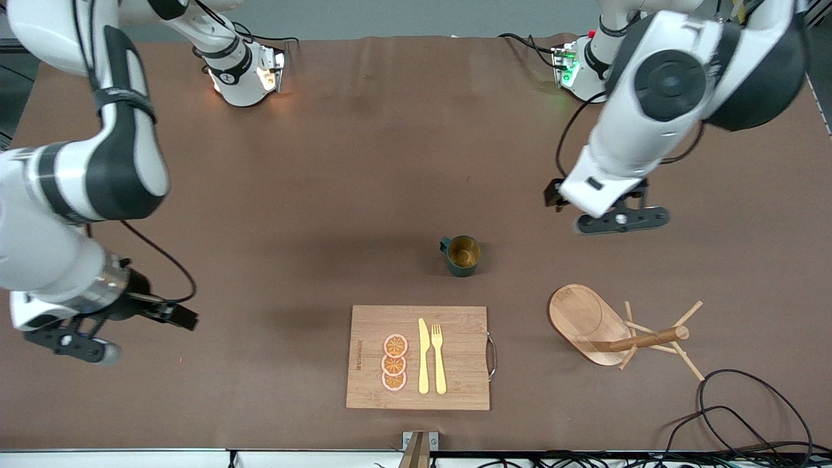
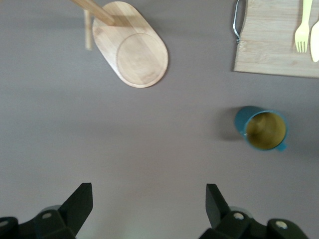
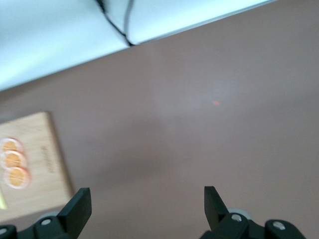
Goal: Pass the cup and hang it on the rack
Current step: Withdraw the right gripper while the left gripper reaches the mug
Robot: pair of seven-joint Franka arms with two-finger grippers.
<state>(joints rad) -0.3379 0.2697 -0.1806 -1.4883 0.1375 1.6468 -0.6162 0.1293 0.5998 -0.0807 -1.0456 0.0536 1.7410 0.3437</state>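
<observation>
The dark teal cup point(image 1: 463, 255) with a mustard-yellow inside stands upright on the brown table mid-table, its small handle toward the right arm's end. In the left wrist view the cup point(image 2: 262, 129) stands apart from the fingers. The wooden rack point(image 1: 585, 323) stands nearer to the front camera than the cup, toward the left arm's end, its oval base point(image 2: 134, 50) bare. My left gripper point(image 1: 621, 220) point(image 2: 148, 194) hangs open and empty over bare table. My right gripper point(image 1: 65, 341) point(image 3: 146, 195) is open and empty over bare table at the right arm's end.
A bamboo cutting board point(image 1: 419, 357) with a yellow knife, a yellow fork and three orange slices lies nearer to the front camera than the cup. Black cables point(image 1: 734, 416) loop on the table by the rack. The table's front edge point(image 3: 75, 45) shows in the right wrist view.
</observation>
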